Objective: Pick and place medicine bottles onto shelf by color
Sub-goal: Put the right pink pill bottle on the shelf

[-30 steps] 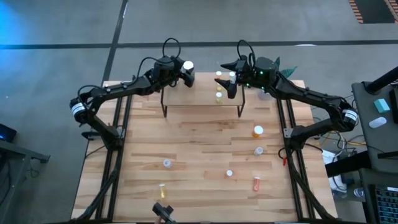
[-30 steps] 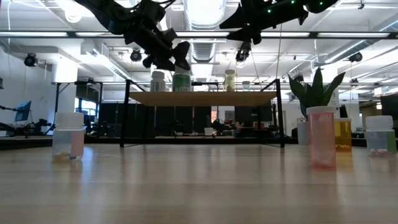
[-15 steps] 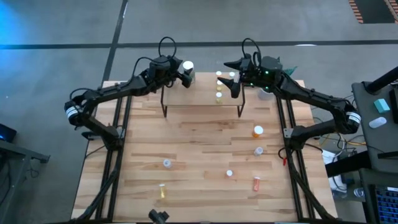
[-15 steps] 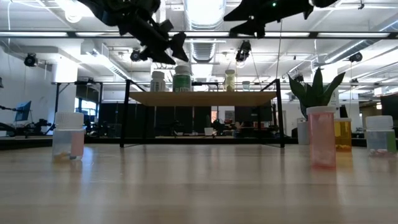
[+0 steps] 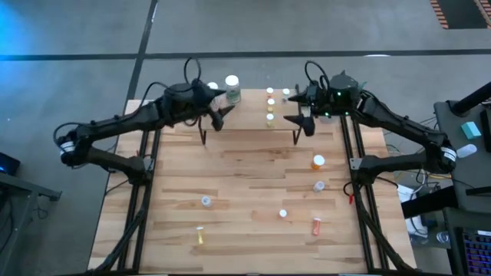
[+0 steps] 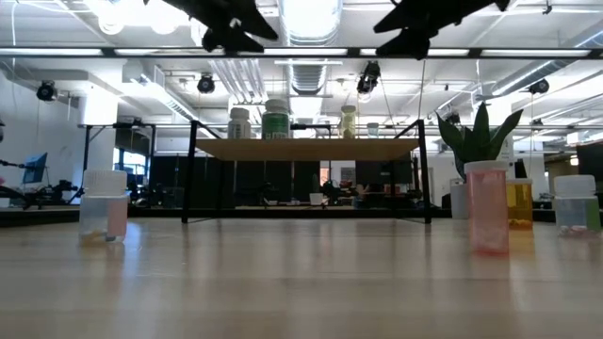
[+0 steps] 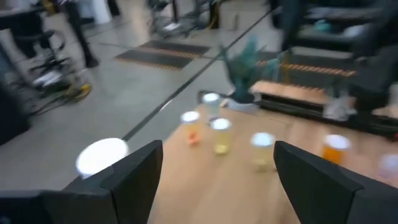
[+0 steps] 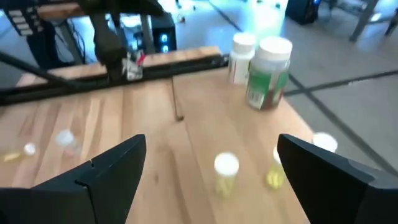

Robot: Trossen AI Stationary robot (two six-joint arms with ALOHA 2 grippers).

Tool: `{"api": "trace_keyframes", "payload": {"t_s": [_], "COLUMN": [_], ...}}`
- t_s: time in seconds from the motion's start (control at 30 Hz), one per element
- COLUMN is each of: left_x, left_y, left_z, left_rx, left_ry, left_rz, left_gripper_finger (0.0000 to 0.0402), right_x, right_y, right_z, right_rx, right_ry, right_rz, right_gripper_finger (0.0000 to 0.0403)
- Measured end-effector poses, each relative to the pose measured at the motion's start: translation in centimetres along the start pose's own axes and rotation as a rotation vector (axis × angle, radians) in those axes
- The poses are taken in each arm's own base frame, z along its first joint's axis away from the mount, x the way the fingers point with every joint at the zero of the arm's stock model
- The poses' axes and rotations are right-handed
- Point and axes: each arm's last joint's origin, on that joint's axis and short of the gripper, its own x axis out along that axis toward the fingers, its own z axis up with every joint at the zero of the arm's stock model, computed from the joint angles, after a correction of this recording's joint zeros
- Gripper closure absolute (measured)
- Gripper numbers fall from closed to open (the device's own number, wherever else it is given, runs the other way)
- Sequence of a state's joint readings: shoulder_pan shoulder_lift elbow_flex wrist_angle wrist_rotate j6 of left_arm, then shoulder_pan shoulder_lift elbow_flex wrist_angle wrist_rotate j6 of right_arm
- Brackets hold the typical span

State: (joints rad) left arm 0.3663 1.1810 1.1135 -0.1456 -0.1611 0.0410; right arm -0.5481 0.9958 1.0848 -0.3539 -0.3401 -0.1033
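The shelf [image 5: 247, 116] [image 6: 311, 148] stands at the table's far edge. On its top stand a large green-labelled white bottle [image 5: 232, 87] [image 8: 268, 70], a second white bottle [image 8: 242, 55] and several tiny yellow and clear bottles [image 5: 270, 105] [image 7: 219, 132]. More small bottles stand on the table: an orange one [image 5: 317, 162], clear ones [image 5: 205, 202], a yellow one [image 5: 199, 234] and a red one [image 5: 316, 225] [image 6: 487, 207]. My left gripper [image 5: 219, 116] [image 7: 217, 180] hangs open above the shelf's left near corner. My right gripper [image 5: 304, 121] [image 8: 211, 180] hangs open above its right near corner.
A green plant [image 6: 476, 141] stands beyond the shelf's right end. Black frame rails [image 5: 146, 169] run along both sides of the table. The wooden tabletop [image 5: 253, 176] between the shelf and the scattered bottles is bare.
My left gripper has risen from beside the large white bottle and drawn back toward the table's near and left side; the bottle stays upright on the shelf. My right gripper has moved a little toward the table's right and near side.
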Motion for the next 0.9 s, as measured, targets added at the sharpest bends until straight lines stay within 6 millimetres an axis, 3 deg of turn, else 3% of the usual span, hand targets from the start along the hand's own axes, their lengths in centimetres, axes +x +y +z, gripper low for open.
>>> {"api": "trace_keyframes", "payload": {"t_s": [0.1,0.23,0.5,0.9], "left_x": [-1.8,-3.6,-6.3,-6.9], "left_y": [-1.1,-2.1,-2.5,-2.7], "left_z": [-1.0,-3.9,-8.6,-10.2], "left_rx": [-0.006,-0.054,-0.131,-0.173], "left_ry": [-0.081,-0.190,-0.339,-0.341], "left_rz": [-0.065,-0.134,-0.199,-0.271], "left_gripper_finger": [0.0113,0.0113,0.0114,0.0114], "right_x": [-0.4,-0.4,-0.5,-0.3], "right_y": [0.7,1.7,2.8,3.0], "right_z": [-0.5,-1.5,-3.1,-3.3], "right_rx": [-0.001,-0.019,-0.038,-0.012], "right_ry": [0.023,0.025,0.001,0.019], "right_rz": [0.020,0.057,0.097,0.125], "right_gripper_finger": [0.0051,0.0051,0.0051,0.0051]}}
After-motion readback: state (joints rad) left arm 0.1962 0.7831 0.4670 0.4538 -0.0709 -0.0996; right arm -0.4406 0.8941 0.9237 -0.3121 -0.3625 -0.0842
